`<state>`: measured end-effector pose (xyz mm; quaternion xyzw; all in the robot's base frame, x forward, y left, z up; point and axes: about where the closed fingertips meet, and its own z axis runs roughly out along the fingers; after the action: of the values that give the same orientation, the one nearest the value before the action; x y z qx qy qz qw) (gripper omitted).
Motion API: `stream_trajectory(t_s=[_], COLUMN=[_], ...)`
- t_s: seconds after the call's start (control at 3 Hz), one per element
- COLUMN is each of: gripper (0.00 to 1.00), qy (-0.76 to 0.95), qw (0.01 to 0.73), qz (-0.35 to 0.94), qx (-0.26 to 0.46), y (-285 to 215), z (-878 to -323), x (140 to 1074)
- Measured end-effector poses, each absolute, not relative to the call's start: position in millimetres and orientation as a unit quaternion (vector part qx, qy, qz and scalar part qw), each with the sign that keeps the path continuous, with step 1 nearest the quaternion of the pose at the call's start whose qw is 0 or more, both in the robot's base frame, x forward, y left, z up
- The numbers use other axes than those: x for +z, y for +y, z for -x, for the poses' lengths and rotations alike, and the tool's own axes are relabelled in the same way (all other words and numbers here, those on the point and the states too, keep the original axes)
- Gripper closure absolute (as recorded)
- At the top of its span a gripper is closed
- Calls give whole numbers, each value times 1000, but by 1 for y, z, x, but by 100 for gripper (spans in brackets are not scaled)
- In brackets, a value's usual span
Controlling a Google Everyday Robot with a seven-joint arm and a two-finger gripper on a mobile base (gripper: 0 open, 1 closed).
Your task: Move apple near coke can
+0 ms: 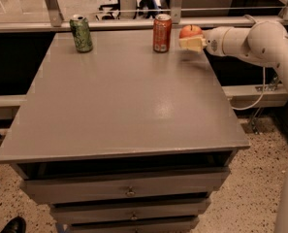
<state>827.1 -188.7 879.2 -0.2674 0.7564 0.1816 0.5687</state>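
Note:
The red-orange apple (191, 31) is at the far right of the grey table (129, 106), just right of the coke can (162, 33), with a small gap between them. My gripper (189, 39) reaches in from the right on a white arm and is shut on the apple. A pale finger (192, 43) covers the apple's lower front. The apple sits low over the table top; I cannot tell whether it touches it. The coke can stands upright, red-orange with a silver top.
A green patterned can (81, 33) stands upright at the far left of the table. A metal rail (134, 23) runs behind the table's far edge. Drawers (129, 192) are under the table front. The table's right edge is close under the apple.

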Motion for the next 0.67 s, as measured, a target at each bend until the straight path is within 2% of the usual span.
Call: stream_trajectory(t_s=[0.33, 0.67], gripper=[100, 82], qy=[754, 746], qw=[561, 558], qz=[273, 285], qx=[206, 225], y=[-182, -174], z=[-831, -838], x=[867, 857])
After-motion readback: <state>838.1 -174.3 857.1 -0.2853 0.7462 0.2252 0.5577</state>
